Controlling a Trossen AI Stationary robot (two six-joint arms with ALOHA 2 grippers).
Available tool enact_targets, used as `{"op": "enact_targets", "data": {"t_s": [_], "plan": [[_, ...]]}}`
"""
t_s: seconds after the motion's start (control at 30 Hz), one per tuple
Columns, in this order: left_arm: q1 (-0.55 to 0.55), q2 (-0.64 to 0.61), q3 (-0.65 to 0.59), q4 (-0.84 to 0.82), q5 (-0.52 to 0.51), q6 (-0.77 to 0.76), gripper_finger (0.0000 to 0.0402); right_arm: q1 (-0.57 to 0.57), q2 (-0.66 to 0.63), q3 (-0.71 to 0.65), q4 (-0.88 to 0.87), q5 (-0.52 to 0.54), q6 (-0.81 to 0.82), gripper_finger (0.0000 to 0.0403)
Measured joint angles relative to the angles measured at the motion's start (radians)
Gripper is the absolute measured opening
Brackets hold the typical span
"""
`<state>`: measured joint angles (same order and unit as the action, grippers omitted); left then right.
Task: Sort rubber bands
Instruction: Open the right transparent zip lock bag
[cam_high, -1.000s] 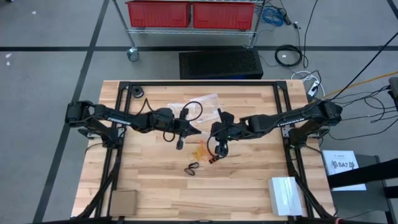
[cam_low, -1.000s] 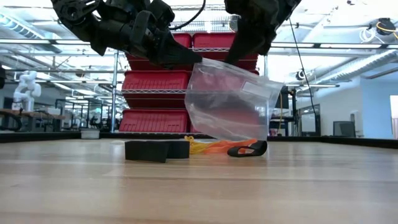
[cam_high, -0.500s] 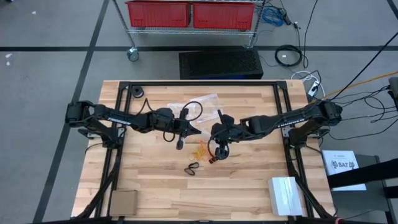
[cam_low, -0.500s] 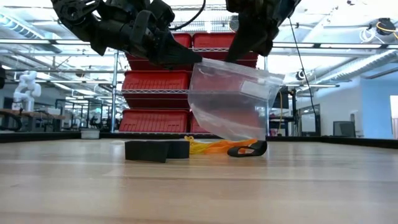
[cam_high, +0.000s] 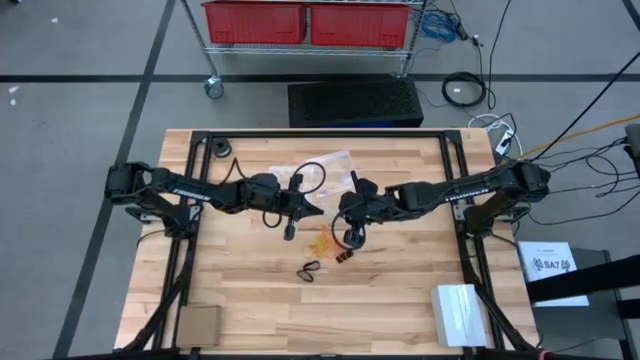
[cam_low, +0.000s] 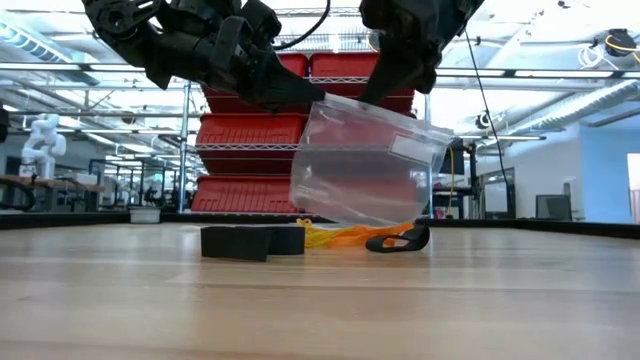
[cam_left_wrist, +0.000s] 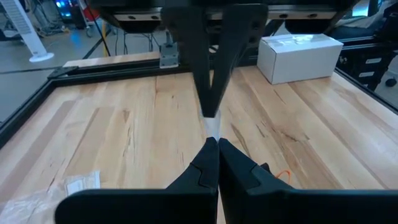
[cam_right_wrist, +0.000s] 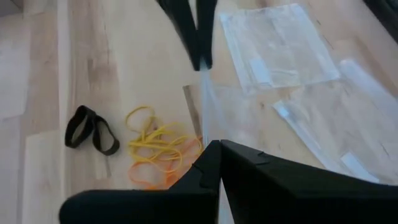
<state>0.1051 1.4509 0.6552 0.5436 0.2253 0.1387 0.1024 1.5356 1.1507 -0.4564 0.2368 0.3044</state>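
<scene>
Left gripper (cam_high: 316, 211): clamped on one top edge of a clear bag (cam_low: 365, 165), frame centre.
Right gripper (cam_high: 343, 211): pinching the opposite edge.
Rubber bands (cam_right_wrist: 155, 146): loose on the surface (cam_high: 400, 290), just beneath the hanging bag.

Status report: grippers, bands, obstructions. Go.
Left gripper and right gripper both shut on clear bag, held above table. Rubber bands loose on wood underneath. Spare bags flat nearby.
</scene>
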Motion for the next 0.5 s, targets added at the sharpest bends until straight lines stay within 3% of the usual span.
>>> {"op": "enact_targets", "data": {"t_s": [0.27, 0.5], "plan": [[0.0, 0.0, 0.0, 0.001, 0.0, -0.002, 0.0002, 0.008, 0.008, 0.0, 0.006, -0.027, 0.001, 0.0], [-0.001, 0.0, 0.0, 0.005, -0.018, -0.003, 0.0002, 0.008, 0.093, -0.001, 0.0, 0.0, 0.016, 0.0]]}}
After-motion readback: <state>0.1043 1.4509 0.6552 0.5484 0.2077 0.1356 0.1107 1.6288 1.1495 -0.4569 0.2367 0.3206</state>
